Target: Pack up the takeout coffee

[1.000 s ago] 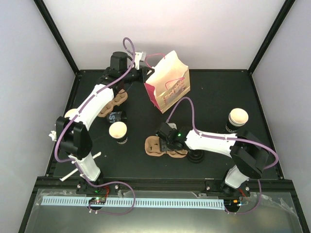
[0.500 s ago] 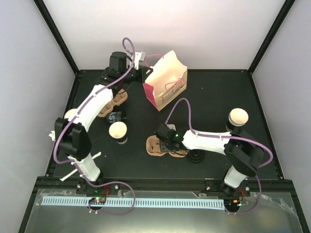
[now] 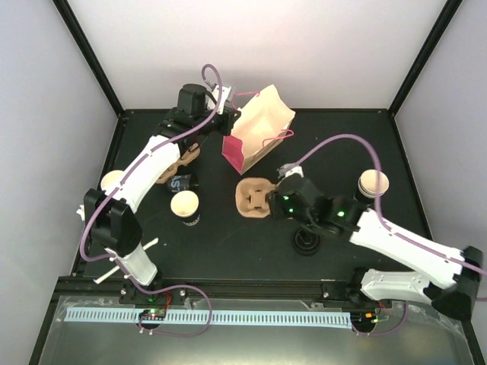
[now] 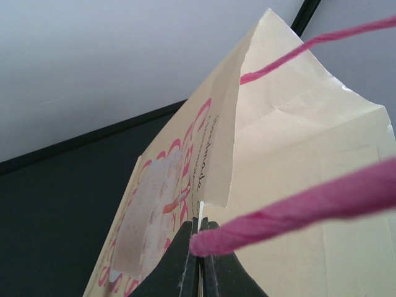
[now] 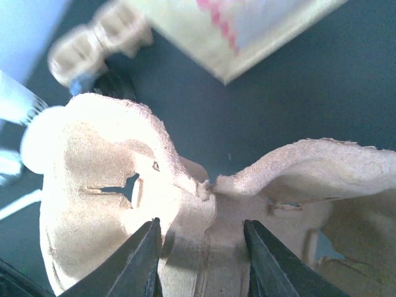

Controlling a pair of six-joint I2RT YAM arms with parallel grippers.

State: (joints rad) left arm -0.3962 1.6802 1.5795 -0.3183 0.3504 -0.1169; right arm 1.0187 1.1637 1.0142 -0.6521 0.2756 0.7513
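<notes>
Right gripper [image 5: 199, 232] clamps the brown pulp two-cup tray [image 3: 255, 196], pockets empty, beside the cream paper bag [image 3: 262, 122]; left gripper [image 4: 199, 230] pinches its rim.

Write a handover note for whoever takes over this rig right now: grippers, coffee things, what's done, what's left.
Left gripper: shut on the edge of the paper bag.
Right gripper: shut on the pulp tray, pockets empty, near the bag.
A cup stands left of centre, a second cup at far right, both loose.
Done: nothing packed.
Left: tray into bag, then probably cups into tray.
</notes>
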